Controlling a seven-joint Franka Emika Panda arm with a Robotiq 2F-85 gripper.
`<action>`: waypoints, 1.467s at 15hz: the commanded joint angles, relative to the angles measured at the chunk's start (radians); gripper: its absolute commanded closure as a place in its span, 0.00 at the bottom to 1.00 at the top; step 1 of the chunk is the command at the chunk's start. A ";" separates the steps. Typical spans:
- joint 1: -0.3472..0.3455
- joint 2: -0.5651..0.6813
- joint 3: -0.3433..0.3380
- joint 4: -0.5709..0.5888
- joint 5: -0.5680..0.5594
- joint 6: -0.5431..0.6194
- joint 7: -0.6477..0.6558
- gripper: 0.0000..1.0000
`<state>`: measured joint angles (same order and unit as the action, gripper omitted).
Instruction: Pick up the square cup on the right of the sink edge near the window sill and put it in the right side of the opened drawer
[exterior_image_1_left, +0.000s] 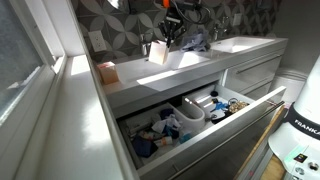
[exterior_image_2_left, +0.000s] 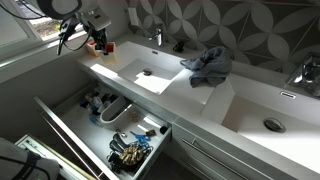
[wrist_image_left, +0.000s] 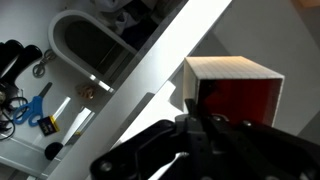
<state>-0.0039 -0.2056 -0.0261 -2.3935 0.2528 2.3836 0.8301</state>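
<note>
The square cup, red with a pale rim, shows in both exterior views (exterior_image_1_left: 157, 50) (exterior_image_2_left: 99, 46) at the sink's edge near the window sill. In the wrist view it fills the right side (wrist_image_left: 240, 90). My gripper (exterior_image_1_left: 163, 40) (exterior_image_2_left: 92, 38) (wrist_image_left: 215, 120) is closed on one wall of it, with one dark finger against the cup's left side; the other finger is hidden. The cup seems slightly tilted and just off the white counter. The opened drawer (exterior_image_1_left: 252, 102) (exterior_image_2_left: 62, 122) (wrist_image_left: 60, 95) lies below the counter, full of small items.
A second pinkish cup (exterior_image_1_left: 107, 72) stands on the counter corner by the window sill (exterior_image_1_left: 60, 110). A white oval tub (exterior_image_1_left: 186, 112) (exterior_image_2_left: 115, 108) (wrist_image_left: 90, 45) sits mid-drawer. A grey cloth (exterior_image_2_left: 208, 63) lies between the two basins, with a faucet (exterior_image_2_left: 155, 37) behind.
</note>
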 joint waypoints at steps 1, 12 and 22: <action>-0.017 0.000 0.016 0.002 0.005 -0.002 -0.003 0.97; -0.181 -0.147 -0.011 -0.230 -0.166 -0.078 0.277 0.99; -0.347 -0.285 -0.003 -0.365 -0.235 -0.145 0.421 0.99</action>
<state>-0.2974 -0.4807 -0.0430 -2.7606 0.0739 2.2608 1.1750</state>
